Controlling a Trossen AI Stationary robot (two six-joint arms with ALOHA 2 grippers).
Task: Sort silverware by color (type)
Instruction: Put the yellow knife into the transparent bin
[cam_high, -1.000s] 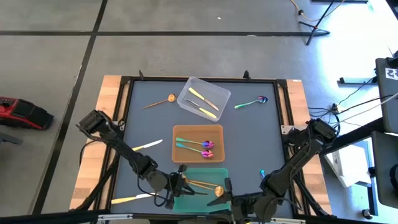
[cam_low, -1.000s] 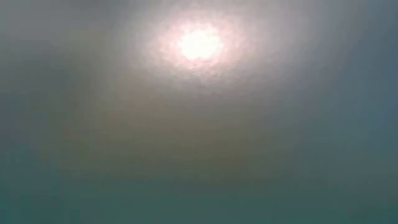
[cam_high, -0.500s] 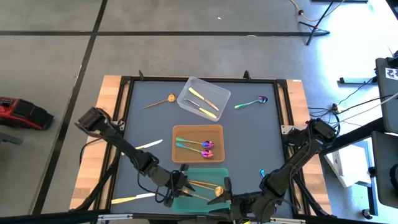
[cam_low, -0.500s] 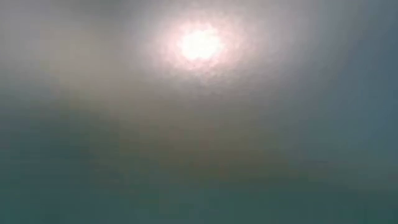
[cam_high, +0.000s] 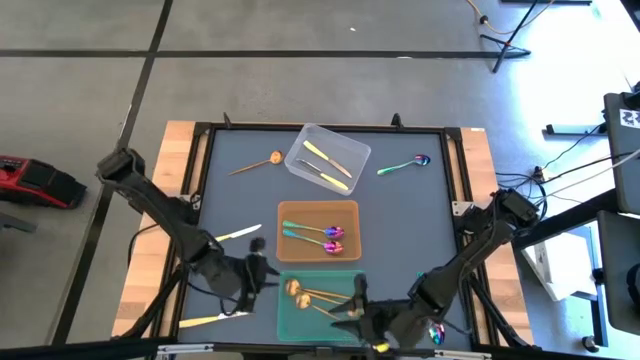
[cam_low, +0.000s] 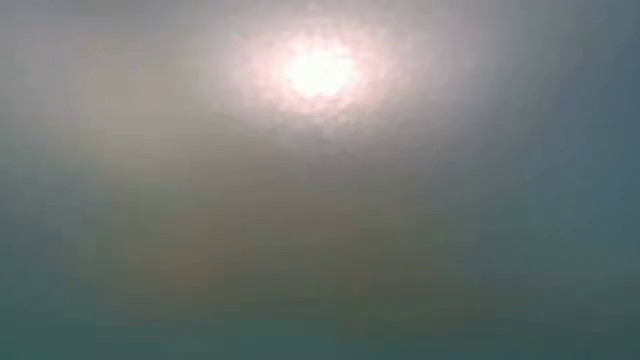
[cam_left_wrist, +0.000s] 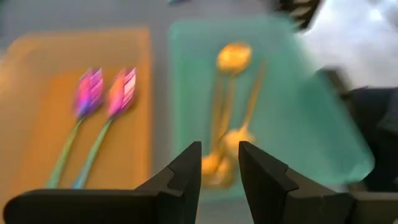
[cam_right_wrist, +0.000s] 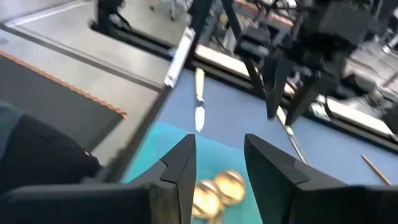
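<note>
The green bin (cam_high: 300, 322) holds copper spoons (cam_high: 298, 293), whose bowls also show in the left wrist view (cam_left_wrist: 234, 56) and the right wrist view (cam_right_wrist: 217, 188). My left gripper (cam_high: 264, 272) (cam_left_wrist: 219, 163) hovers open just left of that bin and holds nothing. My right gripper (cam_high: 350, 302) (cam_right_wrist: 219, 155) is open over the bin's right end. Two rainbow spoons (cam_high: 318, 233) lie in the orange bin (cam_high: 290, 212). Yellow knives (cam_high: 325, 165) lie in the clear bin (cam_high: 352, 150). The low view shows only a glare.
Loose on the table lie a copper spoon (cam_high: 258, 163), a rainbow spoon (cam_high: 405, 165), a knife (cam_high: 237, 233) and another knife (cam_high: 210, 319) near the front left edge. A coloured piece (cam_high: 435, 330) peeks out under my right arm. Bare table shows right of the bins.
My left gripper has drawn back from over the green bin's left edge toward the table's left and slightly farther away. Copper spoon bowls now show at the bin's left end where it stood. My right gripper has edged lower and slightly farther away over the bin.
</note>
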